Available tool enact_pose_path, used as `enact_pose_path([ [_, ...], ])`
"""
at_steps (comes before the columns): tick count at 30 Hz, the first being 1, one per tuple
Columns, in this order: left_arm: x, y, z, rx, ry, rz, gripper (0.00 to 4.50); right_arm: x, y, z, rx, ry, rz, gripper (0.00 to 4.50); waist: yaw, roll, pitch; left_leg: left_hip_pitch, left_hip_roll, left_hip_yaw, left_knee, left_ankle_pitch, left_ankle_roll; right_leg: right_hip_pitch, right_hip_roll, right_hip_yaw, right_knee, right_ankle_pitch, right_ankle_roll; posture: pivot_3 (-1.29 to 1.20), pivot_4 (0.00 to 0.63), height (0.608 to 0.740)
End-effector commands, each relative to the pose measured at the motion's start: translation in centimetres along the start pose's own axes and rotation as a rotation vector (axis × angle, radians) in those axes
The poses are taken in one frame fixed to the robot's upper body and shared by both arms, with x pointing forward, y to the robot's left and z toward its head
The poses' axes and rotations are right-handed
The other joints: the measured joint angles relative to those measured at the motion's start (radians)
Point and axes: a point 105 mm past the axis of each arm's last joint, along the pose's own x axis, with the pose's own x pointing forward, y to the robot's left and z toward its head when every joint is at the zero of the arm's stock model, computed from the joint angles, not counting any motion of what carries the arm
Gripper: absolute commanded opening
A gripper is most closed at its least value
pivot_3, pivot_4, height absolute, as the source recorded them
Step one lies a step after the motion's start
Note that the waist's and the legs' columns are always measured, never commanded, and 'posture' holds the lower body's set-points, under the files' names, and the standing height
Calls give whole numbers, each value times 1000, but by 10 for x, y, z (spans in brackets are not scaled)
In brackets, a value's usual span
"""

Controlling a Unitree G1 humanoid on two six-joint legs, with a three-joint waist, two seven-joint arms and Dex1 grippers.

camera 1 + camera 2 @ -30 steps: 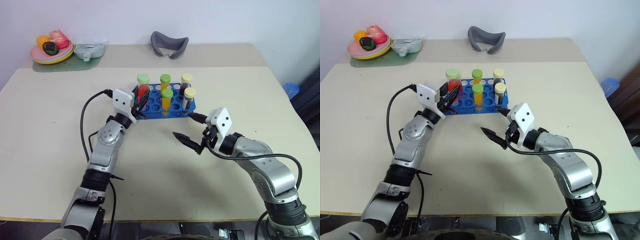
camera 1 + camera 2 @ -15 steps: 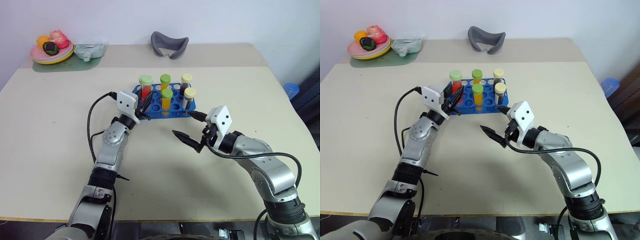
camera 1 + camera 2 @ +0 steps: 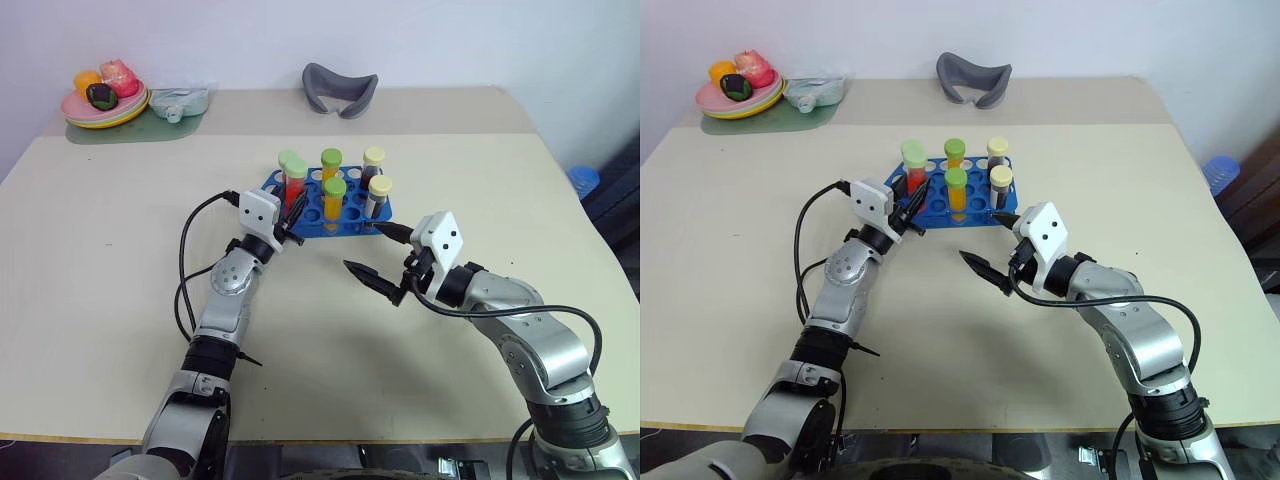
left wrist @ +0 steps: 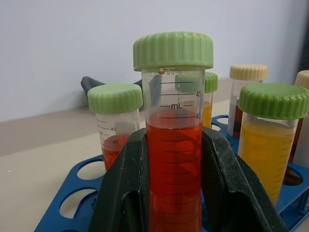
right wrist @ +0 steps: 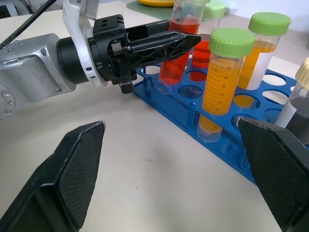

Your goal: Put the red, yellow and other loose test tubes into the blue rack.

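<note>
Six capped test tubes (image 3: 333,198) stand at one blue rack (image 3: 350,222).

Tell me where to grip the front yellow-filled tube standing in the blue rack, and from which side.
Grip the front yellow tube on its clear wall just under the green cap, above the blue rack. It stands upright in the near row, so probably come level from the open table side, where the right gripper waits open. The left gripper is shut on the red tube alongside.

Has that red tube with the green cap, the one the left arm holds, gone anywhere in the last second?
Yes. The green-capped red liquid tube has sunk lower into the blue plastic rack, gripped by the left end effector.
</note>
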Motion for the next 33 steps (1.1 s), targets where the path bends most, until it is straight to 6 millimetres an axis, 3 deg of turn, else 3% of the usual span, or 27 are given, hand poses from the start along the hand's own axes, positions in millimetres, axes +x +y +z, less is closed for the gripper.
enact_pose_path([
  [1, 2, 0, 8, 10, -40, 13, 1631, 0, 6, 13, -24, -45, 16, 4500, 0, 0, 0, 0, 0, 0, 0, 0, 0, 0, 0, 0, 0, 0, 0, 0, 150, 740],
  [3, -1, 4, 10, 8, -46, 34, 2221, -1, 6, 13, -25, -43, 17, 4500, -1, 0, 0, 0, 0, 0, 0, 0, 0, 0, 0, 0, 0, 0, 0, 0, 150, 740],
  [6, -7, 7, 21, 2, -69, 20, 3803, -4, 4, 14, -32, -39, 15, 4500, -4, 0, 0, 0, 0, 0, 0, 0, 0, 0, 0, 0, 0, 0, 0, 0, 150, 740],
  [13, -42, 32, 61, 74, -86, 20, 3803, -26, -15, 13, -67, 11, -5, 4500, -1, 0, 0, 0, 0, 0, 0, 0, 0, 0, 0, 0, 1, 0, 0, 0, 150, 740],
  [17, -67, 64, 75, 144, -33, 73, 3803, -47, -31, 8, -70, 70, -31, 4500, -2, 0, 0, 0, 0, 0, 0, 0, 0, 0, 0, 0, 0, 0, 0, 0, 150, 740],
  [22, -116, 81, 63, 144, 172, 11, 3803, -72, -53, 4, -77, 121, -87, 4500, -6, 0, 0, 1, 1, 0, -1, -1, 1, 0, 1, 0, 0, 0, 0, 0, 150, 740],
  [27, -161, 104, 53, 186, 318, 71, 3803, -86, -61, -4, -71, 157, -97, 4500, 0, 0, 0, 1, 1, 1, 0, -1, 1, 1, 0, 0, 0, 0, 0, 0, 150, 740],
  [33, -175, 105, 48, 173, 353, 100, 3803, -80, -60, -14, -57, 162, -81, 4500, -1, 0, 0, 1, 1, 1, -1, -1, 1, 1, 0, 0, -1, 0, 0, 0, 150, 740],
])
